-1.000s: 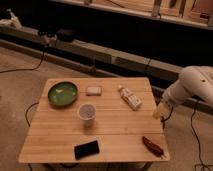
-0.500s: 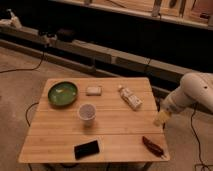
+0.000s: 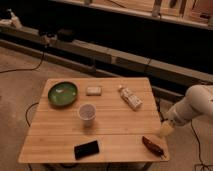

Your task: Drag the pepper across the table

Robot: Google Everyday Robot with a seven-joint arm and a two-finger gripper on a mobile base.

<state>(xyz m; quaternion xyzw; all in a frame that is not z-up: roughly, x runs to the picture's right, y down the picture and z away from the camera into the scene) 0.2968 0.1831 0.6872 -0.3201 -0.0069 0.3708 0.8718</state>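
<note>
Bamboo surface (image 3: 112, 127), with the pepper (image 3: 152, 146) lying at its near right corner.
Pincer (image 3: 165, 131) hovers just off the surface's right edge, whether wide or narrow I cannot tell; a careless sweep could push the pepper off the surface.

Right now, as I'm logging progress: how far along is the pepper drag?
Done: nothing visible; the pepper lies near the table's front-right corner. In hand: the gripper hangs by the right edge, just up-right of the pepper, seemingly not touching it. Left: reaching the pepper and dragging it across the table.
</note>
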